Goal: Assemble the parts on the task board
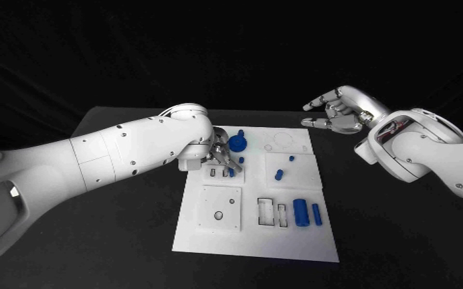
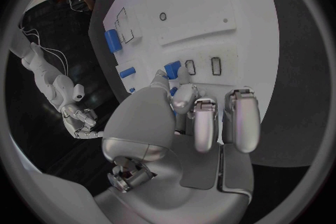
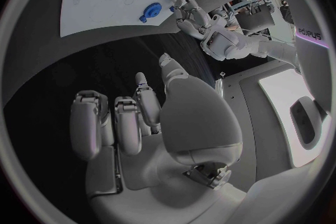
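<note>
The white task board (image 1: 290, 239) lies in the middle of the black table. My left hand (image 1: 217, 158) hovers low over its far-left part and pinches a small blue part (image 2: 172, 69) between thumb and a finger, close to two small rectangular slots (image 2: 215, 66). A round blue part (image 1: 237, 144) stands just behind this hand. A short blue peg (image 1: 279, 174) and a smaller one (image 1: 290, 158) sit mid-board. Two blue cylinders (image 1: 301, 211) lie near the right edge. My right hand (image 1: 338, 112) hangs raised beyond the board's far right corner, fingers apart and holding nothing.
A raised white square plate with round holes (image 1: 220, 210) sits on the board's left front. Two long rectangular slots (image 1: 273, 213) lie beside the cylinders. Bare black table (image 1: 386, 235) surrounds the board on the right and front.
</note>
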`<act>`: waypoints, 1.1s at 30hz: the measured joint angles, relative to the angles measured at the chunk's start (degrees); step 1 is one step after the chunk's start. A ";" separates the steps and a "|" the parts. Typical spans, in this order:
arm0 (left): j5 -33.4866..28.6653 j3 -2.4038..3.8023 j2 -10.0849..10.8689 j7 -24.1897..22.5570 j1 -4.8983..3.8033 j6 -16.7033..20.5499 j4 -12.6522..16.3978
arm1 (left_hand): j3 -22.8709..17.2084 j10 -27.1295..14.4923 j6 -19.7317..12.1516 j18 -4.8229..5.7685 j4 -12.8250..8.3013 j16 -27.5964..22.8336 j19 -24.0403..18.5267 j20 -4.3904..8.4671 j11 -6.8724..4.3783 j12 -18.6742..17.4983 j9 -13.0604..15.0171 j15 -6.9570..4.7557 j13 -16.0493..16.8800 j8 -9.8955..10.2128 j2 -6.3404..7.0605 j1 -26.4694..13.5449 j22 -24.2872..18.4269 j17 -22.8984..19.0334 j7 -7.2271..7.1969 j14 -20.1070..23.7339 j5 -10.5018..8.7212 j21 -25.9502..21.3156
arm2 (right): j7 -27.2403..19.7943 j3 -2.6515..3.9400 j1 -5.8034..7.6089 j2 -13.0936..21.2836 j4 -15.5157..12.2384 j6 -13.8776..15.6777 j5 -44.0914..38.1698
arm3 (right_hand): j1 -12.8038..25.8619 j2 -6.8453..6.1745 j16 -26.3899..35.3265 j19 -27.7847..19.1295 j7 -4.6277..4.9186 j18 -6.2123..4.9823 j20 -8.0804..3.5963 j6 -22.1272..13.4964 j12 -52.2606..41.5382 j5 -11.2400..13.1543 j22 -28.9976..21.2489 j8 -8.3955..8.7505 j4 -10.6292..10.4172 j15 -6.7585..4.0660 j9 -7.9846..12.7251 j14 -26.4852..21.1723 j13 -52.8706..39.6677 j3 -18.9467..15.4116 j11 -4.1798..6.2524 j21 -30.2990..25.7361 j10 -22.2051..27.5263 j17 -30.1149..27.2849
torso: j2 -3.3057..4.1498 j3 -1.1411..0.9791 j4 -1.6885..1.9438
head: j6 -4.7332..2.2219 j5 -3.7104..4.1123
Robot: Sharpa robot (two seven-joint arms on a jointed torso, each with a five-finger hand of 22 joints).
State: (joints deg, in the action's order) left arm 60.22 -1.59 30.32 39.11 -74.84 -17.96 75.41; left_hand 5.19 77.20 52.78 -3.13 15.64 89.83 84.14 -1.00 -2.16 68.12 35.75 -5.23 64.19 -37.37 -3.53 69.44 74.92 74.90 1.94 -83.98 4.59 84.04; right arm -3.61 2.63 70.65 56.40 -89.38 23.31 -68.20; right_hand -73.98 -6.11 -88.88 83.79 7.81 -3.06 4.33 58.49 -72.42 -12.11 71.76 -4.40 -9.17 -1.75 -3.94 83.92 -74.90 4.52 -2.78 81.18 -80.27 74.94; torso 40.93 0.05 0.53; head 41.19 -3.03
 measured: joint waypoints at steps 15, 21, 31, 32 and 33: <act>-0.05 -0.03 -0.21 0.02 0.00 -0.44 -0.02 | -4.93 0.00 -0.48 0.00 -0.85 0.00 -0.13 0.13 0.00 0.00 1.07 0.00 -0.01 0.00 1.30 3.41 0.00 0.04 -0.31 0.00 0.75 0.00 | 0.08 0.00 -0.05 -0.05 -0.25 -0.52 -0.04 | 0.00 0.00 0.22 0.00 0.00 0.00 0.00 0.00 0.00 -0.22 0.00 0.00 0.00 0.00 0.00 0.00 0.00 0.00 0.00 0.00 0.00 -0.01 | 0.01 -0.04 0.03 | 0.25 0.08; -0.23 0.06 -0.21 0.02 -0.18 -0.58 0.02 | -11.30 -0.43 -1.84 0.00 -3.49 0.00 -0.11 0.73 -0.42 -0.54 0.68 -0.62 -0.42 1.53 1.81 8.84 0.00 0.04 -0.43 0.01 7.61 0.00 | 0.11 -0.01 -0.07 -0.07 -0.25 -0.65 -0.06 | 0.00 0.00 0.22 0.00 0.00 0.00 0.00 0.00 0.00 -0.22 0.00 0.00 0.00 0.00 0.00 0.00 0.00 0.00 0.00 0.00 0.00 -0.01 | 0.00 -0.03 0.03 | 0.36 0.09; -1.11 -0.07 0.35 -0.08 0.04 0.81 0.63 | -27.08 -0.09 -2.20 0.00 2.93 0.00 -0.11 0.73 -0.09 -1.42 4.10 -0.49 -1.13 0.81 11.34 6.30 -0.01 0.03 0.22 -0.12 17.56 -0.29 | 0.14 -0.01 -0.09 -0.13 -0.14 -0.76 -0.07 | -0.30 0.30 0.22 0.00 0.00 0.00 0.00 0.00 0.00 -0.22 0.00 0.00 0.00 0.00 0.00 0.00 0.00 0.00 0.00 0.00 0.00 -0.02 | 0.00 -0.04 0.04 | 0.37 0.12; -1.24 -0.07 0.46 -0.11 0.05 1.18 0.77 | -29.17 0.07 -2.20 0.00 1.65 0.00 -0.11 0.73 -0.01 -1.42 4.40 -0.49 -1.13 0.70 12.01 5.62 -0.01 0.03 0.22 -0.12 17.59 -0.29 | 0.15 -0.01 -0.09 -0.14 -0.12 -0.78 -0.08 | -0.31 0.30 0.22 0.00 0.00 0.00 0.00 0.00 0.00 -0.22 0.00 0.00 0.00 0.00 0.00 0.00 0.00 0.00 0.00 0.00 0.00 -0.02 | -0.01 -0.05 0.05 | 0.36 0.15; -1.36 -0.07 0.60 -0.13 0.06 1.60 0.94 | -29.66 0.20 -2.19 0.00 1.54 0.00 -0.11 0.72 0.01 -1.42 4.57 -0.49 -1.13 0.66 12.41 5.23 -0.01 0.03 0.23 -0.12 17.59 -0.29 | 0.15 -0.01 -0.09 -0.16 -0.10 -0.81 -0.09 | -0.30 0.30 0.22 0.00 0.00 0.00 0.00 0.00 0.00 -0.22 0.00 0.00 0.00 0.00 0.00 0.00 0.00 0.00 0.00 0.00 0.00 -0.02 | -0.01 -0.05 0.05 | 0.36 0.17</act>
State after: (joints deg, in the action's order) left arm 58.85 -1.66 30.92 38.97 -74.77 -16.37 76.35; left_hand -24.47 77.40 50.59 -3.13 17.18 89.83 84.03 -0.28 -2.15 66.70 40.32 -5.72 63.06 -36.72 8.88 74.67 74.91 74.93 2.17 -84.09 22.18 83.75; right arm -3.45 2.62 70.56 56.24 -89.48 22.50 -68.29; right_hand -74.28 -5.81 -88.65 83.79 7.81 -3.06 4.32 58.49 -72.42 -12.33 71.77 -4.40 -9.17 -1.75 -3.95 83.91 -74.90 4.52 -2.78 81.18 -80.27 74.92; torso 40.92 0.01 0.58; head 41.56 -2.86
